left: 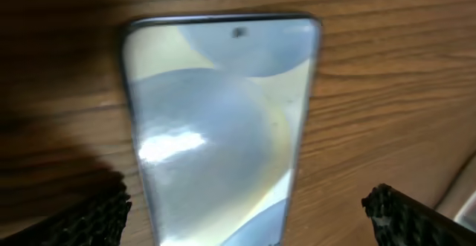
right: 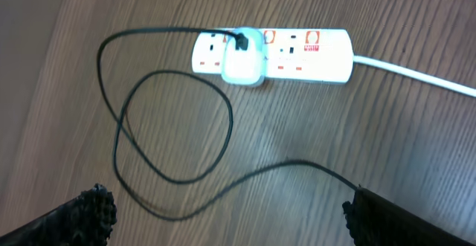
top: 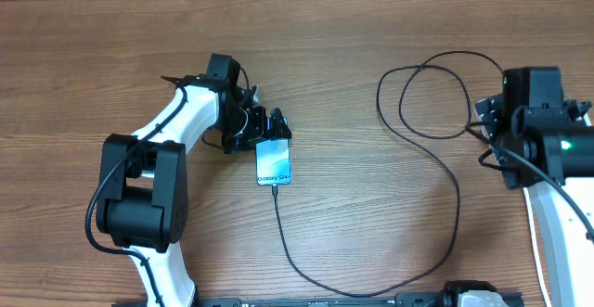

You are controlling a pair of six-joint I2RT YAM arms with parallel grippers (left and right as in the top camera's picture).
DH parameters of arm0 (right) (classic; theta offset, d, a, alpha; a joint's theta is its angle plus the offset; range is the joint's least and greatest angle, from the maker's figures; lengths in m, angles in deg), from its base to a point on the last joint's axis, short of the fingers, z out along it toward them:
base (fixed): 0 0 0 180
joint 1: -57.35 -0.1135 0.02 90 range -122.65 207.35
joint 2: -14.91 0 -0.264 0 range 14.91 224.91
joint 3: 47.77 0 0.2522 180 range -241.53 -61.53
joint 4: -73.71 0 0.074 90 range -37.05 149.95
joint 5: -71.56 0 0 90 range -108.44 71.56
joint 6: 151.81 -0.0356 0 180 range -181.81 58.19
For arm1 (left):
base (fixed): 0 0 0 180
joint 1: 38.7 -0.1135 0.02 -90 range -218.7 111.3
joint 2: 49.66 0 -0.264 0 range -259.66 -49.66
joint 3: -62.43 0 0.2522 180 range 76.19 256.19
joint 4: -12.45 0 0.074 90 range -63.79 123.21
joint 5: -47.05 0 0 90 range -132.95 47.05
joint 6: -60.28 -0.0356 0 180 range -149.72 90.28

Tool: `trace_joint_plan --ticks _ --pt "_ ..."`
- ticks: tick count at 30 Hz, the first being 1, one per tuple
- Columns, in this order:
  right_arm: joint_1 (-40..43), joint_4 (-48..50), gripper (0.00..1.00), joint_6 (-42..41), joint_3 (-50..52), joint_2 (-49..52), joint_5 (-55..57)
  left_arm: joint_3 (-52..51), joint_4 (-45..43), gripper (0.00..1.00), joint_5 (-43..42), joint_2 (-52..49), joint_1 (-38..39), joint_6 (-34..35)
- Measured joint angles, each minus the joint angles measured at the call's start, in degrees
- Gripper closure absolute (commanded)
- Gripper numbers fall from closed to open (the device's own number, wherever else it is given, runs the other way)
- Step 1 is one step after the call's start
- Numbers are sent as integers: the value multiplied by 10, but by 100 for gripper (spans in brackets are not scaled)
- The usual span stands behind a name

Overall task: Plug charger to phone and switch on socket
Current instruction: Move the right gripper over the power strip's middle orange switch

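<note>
The phone (top: 273, 162) lies flat on the wood table, its blue screen up; it fills the left wrist view (left: 216, 127). The black charger cable (top: 445, 172) runs from the phone's near end, loops across the table and reaches the right side. Its small plug meets the phone's bottom edge (top: 274, 188). My left gripper (top: 263, 124) is open, its fingers either side of the phone's far end. The white socket strip (right: 297, 53) shows only in the right wrist view, with a white adapter (right: 242, 60) in it. My right gripper (right: 230, 216) is open above the cable loops.
The strip's thick white cord (right: 416, 73) leads off to the right. The black cable forms two loops (top: 432, 98) on the table between the arms. A dark rail (top: 325, 300) runs along the table's front edge.
</note>
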Motion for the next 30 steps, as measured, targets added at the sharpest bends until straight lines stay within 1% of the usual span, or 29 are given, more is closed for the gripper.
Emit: trace_joint_plan --ticks 4,6,8,9,10,11,12,13,14,15,16,17,22,26,30 --pt "21 -11 0 0 0 37 0 38 56 0 42 -14 -14 2" --pt "37 -26 0 -1 0 60 0 56 91 0 86 -20 -24 3" --pt "64 -38 9 0 0 83 0 69 127 0 141 -27 -38 4" --pt "75 -39 20 0 0 90 0 71 136 0 156 -28 -44 4" --pt "95 -37 23 6 0 102 1 75 155 1 193 -29 -53 4" --pt "109 -33 28 12 0 109 0 78 165 0 209 -28 -59 4" --pt "123 -23 36 18 0 116 -1 83 171 0 223 -26 -63 5" --pt "139 -9 47 25 0 124 -2 85 172 0 233 -22 -64 6" --pt "153 2 63 34 0 133 -3 86 171 0 242 -10 -65 9" --pt "166 12 81 45 0 143 -3 86 172 1 249 7 -65 13" --pt "179 27 94 57 0 155 -9 86 171 0 254 30 -65 18" --pt "189 40 96 67 0 167 -15 86 168 0 257 52 -65 21" --pt "214 106 96 136 0 221 -67 103 155 0 289 211 -65 38" --pt "220 87 96 171 -13 257 -95 109 174 0 328 300 -65 48" --pt "250 40 96 212 -89 314 -129 109 223 1 368 335 -65 77"
